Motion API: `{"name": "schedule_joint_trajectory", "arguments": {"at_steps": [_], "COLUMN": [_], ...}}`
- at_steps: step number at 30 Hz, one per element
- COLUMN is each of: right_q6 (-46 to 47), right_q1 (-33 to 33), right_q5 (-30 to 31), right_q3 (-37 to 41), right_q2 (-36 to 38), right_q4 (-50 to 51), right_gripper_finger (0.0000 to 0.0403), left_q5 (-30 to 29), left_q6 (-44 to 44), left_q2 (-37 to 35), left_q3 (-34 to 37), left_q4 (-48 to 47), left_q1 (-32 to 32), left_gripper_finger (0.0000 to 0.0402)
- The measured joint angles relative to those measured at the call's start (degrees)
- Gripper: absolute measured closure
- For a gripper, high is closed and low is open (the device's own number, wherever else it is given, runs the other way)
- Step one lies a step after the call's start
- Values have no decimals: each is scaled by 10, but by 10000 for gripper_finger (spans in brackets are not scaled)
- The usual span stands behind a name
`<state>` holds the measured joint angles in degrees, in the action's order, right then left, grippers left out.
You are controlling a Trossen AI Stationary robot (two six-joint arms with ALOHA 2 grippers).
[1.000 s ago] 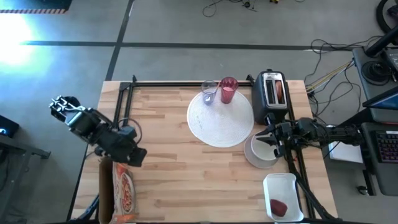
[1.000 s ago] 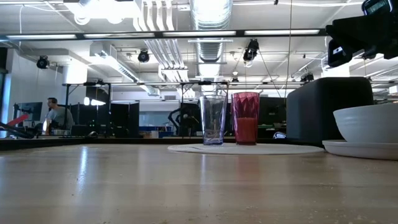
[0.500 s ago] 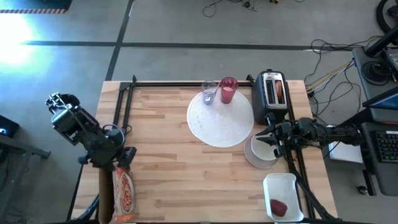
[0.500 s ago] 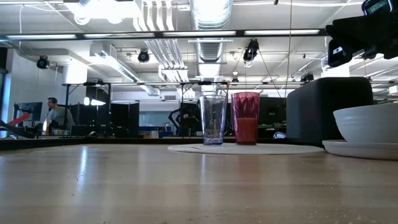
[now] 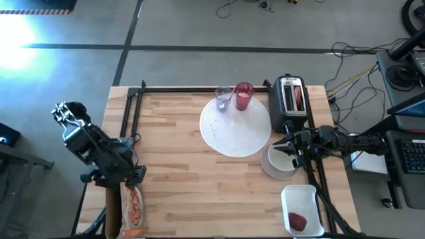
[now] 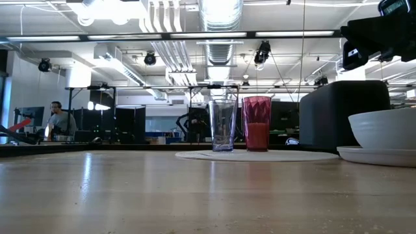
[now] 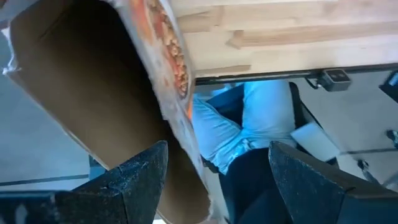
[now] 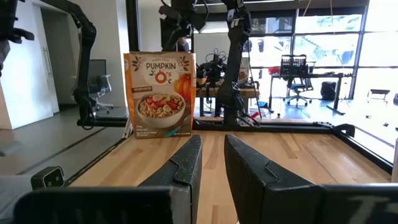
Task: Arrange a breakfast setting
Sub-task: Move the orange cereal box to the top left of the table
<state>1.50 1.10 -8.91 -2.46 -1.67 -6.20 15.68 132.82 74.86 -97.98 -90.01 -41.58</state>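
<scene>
Two claws in play. Nearest, small dark-red fruit (image 5: 297,220) in tray (image 5: 303,194): soft, light. Beyond, small white bowl (image 5: 277,166): stiff, glossy, probably slippery and breakable; best pinched at rim. Right gripper (image 5: 284,147) just over its far rim, fingers nearly closed, nothing seen between. Left gripper (image 5: 129,178) spread wide over cereal box (image 5: 133,209), well apart. Farthest: placemat (image 5: 226,133), tumbler (image 5: 244,97).

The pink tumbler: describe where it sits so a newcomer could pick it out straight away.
Start at the large round white placemat in the middle of the wooden table. Two glasses stand on its far rim, just left of the black-and-silver toaster. The pink tumbler is the one nearer the toaster, tinted red-pink, while its neighbour, the clear glass, has a blue-violet tint.
</scene>
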Motion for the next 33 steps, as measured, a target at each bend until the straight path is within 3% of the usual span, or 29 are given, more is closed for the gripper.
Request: {"name": "schedule_joint_trajectory", "arguments": {"at_steps": [15,20,26,33], "right_q6": [0,0,0,0], "right_q1": [0,0,0,0], "right_q5": [0,0,0,0], "right_q3": [0,0,0,0], "right_q2": [0,0,0,0], "right_q4": [0,0,0,0], "right_gripper_finger": [344,344,344,344], "left_q5": [-14,14,13,3], "left_q6": [3,-29,-35,-53], "left_q2": [0,0,1,3], "left_q3": [124,161,168,165], "left_q4": [0,0,0,0], "left_q1": [-24,-27,-28,-28], "left_gripper_finger": [138,145,200,312]}}
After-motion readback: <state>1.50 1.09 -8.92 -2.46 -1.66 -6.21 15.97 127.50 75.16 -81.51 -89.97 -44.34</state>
